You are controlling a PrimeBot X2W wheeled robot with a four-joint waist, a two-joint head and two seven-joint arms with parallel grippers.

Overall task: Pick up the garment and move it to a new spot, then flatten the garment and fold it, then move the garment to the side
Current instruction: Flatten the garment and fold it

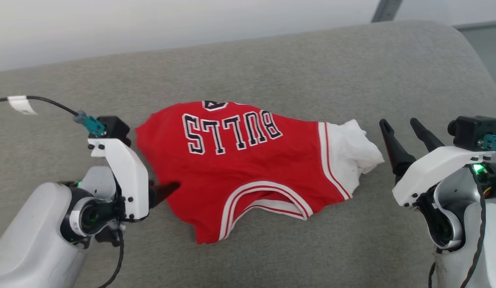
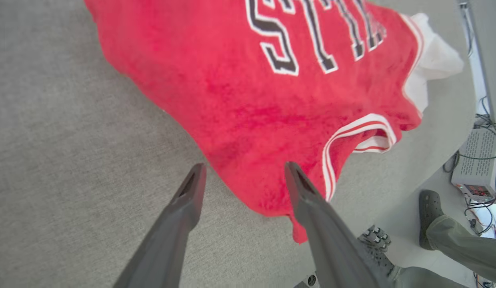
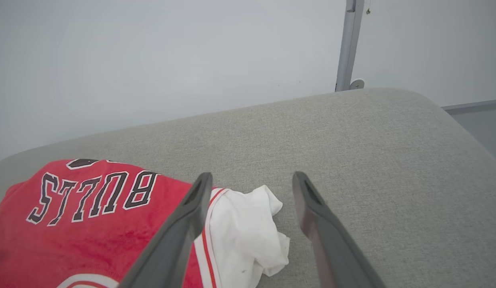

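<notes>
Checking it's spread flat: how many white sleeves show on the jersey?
1: a white sleeve, crumpled at the right end of the jersey, beside the right gripper. The other may be tucked under the red fabric.

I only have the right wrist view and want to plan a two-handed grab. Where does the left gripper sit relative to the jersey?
Observer: The left gripper is at the garment, on its left edge. One finger is over red fabric, the other over the grey cushion.
Operator: Is it pinching fabric yet?
Observer: No. Its fingers stand spread, with nothing clamped between them.
Operator: Which end faces the robot?
Observer: The striped neckline lies nearest the robot.
Operator: Anyone nearby?
Observer: The left wrist view shows a person's shoe on the floor beyond the cushion's edge.
</notes>
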